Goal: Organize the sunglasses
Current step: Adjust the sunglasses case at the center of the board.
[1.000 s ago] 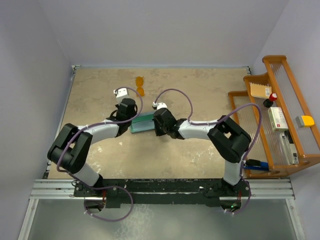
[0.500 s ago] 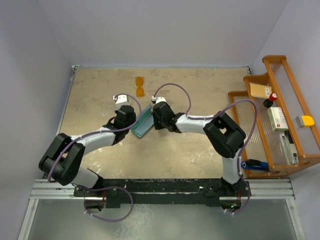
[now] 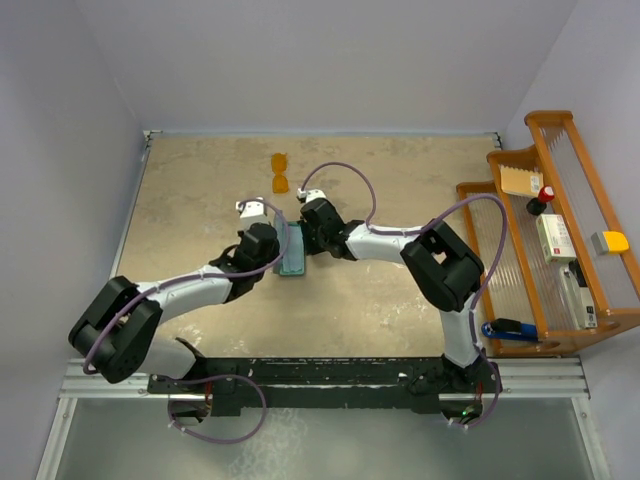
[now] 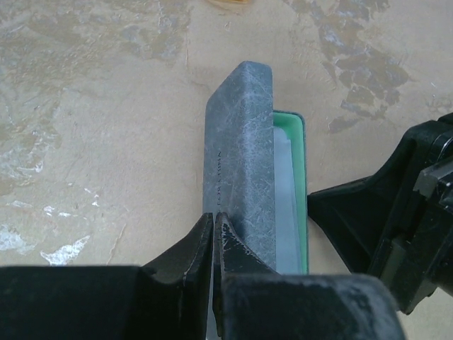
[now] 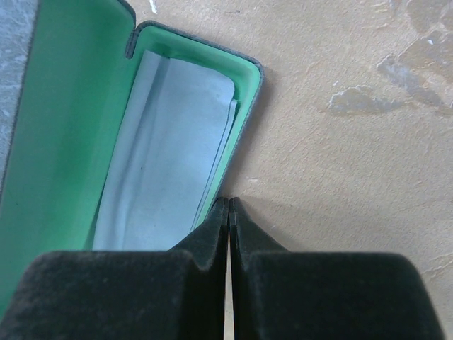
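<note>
The sunglasses [image 3: 281, 173], a small pair with orange lenses, lie on the table beyond both grippers; only a sliver [image 4: 228, 2] shows at the top edge of the left wrist view. A grey case [image 3: 292, 250] with green lining [image 5: 56, 127] lies lengthwise between the grippers. Its lid [image 4: 239, 156] stands partly up, and a pale blue cloth [image 5: 163, 149] lies inside. My left gripper [image 4: 214, 221] is shut, tips at the lid's left outer edge. My right gripper [image 5: 228, 202] is shut, tips against the case's right rim. Neither holds anything.
A wooden rack [image 3: 560, 230] stands along the right wall with small boxes and a red-capped item on it. A blue-handled tool [image 3: 512, 327] lies at its near end. Walls close in the table on the left, far and right sides.
The case has turned from lying crosswise to lying lengthwise. The left gripper has swung right and the right gripper left and farther away, both staying shut beside the case.
</note>
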Controlling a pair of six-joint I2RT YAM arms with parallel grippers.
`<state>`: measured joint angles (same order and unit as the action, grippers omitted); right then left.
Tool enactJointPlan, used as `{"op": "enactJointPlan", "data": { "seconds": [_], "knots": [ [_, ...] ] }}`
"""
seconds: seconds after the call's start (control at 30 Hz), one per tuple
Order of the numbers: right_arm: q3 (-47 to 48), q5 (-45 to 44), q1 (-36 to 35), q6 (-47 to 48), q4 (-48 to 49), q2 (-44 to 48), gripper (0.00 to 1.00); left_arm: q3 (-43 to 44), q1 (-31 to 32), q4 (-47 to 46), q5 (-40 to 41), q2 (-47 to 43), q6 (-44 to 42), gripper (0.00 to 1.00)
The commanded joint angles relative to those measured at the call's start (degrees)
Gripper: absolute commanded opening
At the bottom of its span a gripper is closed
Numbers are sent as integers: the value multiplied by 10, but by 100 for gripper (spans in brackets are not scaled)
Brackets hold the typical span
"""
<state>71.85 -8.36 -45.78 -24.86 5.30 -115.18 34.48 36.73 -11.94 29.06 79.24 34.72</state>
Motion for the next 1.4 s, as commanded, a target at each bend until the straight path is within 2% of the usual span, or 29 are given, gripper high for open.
{"op": "enactJointPlan", "data": {
  "seconds": [0.0, 0.3, 0.53, 0.67, 0.77, 0.87, 0.97, 1.03, 1.37],
  "knots": [
    [31, 0, 0, 16, -6, -8, 0, -11, 14, -5, 20, -23, 17, 0],
    [30, 12, -2, 23, -5, -5, 0, -19, 16, 0, 28, -39, 24, 0],
    [27, -6, 4, 29, -22, 28, 0, -4, 15, 45, 87, -76, 21, 0],
    [71, 4, 21, 42, -47, 30, 5, 19, 13, 63, 91, -99, 10, 0],
    [101, 14, 34, 47, -55, 22, 10, 30, 9, 67, 90, -116, 15, 4],
    [146, 18, 43, 56, -78, 3, 19, 38, 7, 75, 90, -125, 23, 11],
    [190, 17, 47, 65, -91, -24, 35, 38, 6, 78, 93, -128, 31, 18],
    [228, 25, 52, 72, -100, -44, 41, 36, 5, 80, 93, -129, 36, 23],
    [418, 65, 78, 84, -157, -173, 50, 37, 0, 97, 91, -132, 46, 29]
  ]
}}
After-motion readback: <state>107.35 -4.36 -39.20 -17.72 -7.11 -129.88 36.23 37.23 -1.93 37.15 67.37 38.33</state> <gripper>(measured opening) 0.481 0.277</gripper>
